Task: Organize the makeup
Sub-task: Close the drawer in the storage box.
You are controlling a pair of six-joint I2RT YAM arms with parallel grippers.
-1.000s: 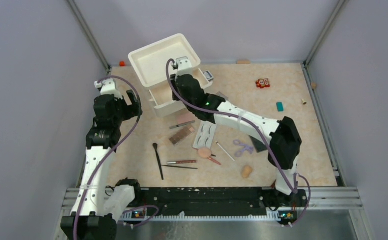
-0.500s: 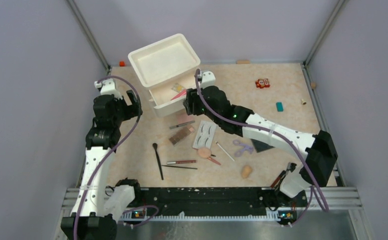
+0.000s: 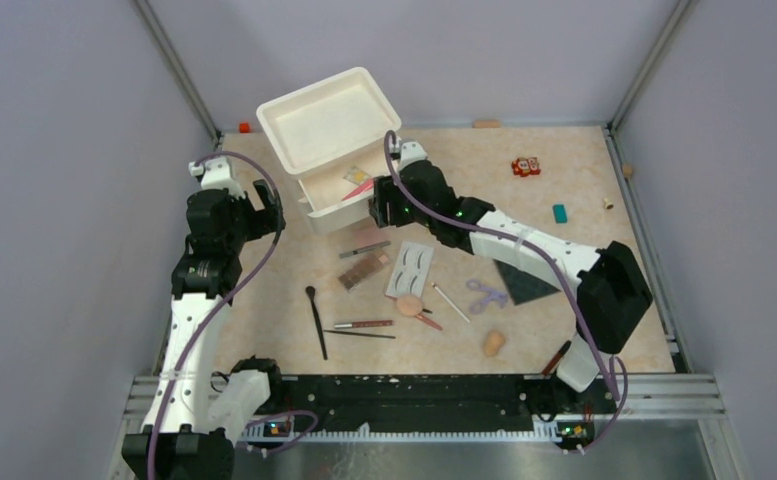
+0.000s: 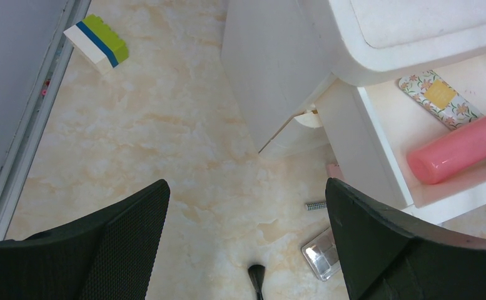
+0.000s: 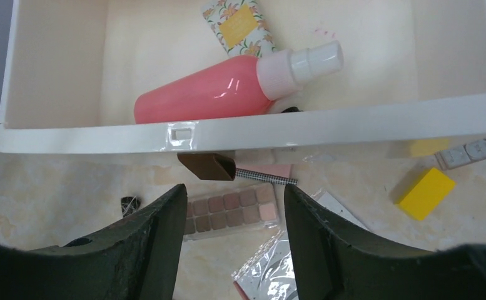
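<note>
Makeup lies scattered on the pale marbled table (image 3: 434, 350) in the overhead view. A brown eyeshadow palette (image 3: 364, 270), a white false-eyelash card (image 3: 411, 265), a round peach puff (image 3: 409, 304), a purple curler (image 3: 485, 294), a peach sponge (image 3: 493, 343) and a long black brush (image 3: 316, 320) sit in a loose cluster near the middle. Behind them stands a white plastic organizer (image 3: 329, 115) with its upper drawer (image 3: 329, 218) pulled out, and a pink bottle (image 3: 356, 192) lies inside. The right gripper (image 3: 377, 210) hangs at the drawer's front right corner, just behind the palette. The left gripper (image 3: 267, 208) hovers to the left of the organizer, apart from all the makeup.

From the left wrist, that gripper's two black fingers (image 4: 127, 231) are spread wide over bare table, with nothing between them. The pink bottle and a floral packet (image 4: 439, 97) lie in the drawer off to the right, beyond the right-hand finger.

From the right wrist, the gripper's fingers are parted and empty. Just past the fingertips runs the drawer's white front wall. The pink bottle, with its white cap, lies on its side right behind that wall, and the floral packet lies farther in. Between the fingers, lower down, the eyeshadow palette rests on the table. A thin patterned stick (image 5: 206, 165) lies between the palette and the drawer. A yellow block (image 5: 426, 192) sits off to the right.
</note>
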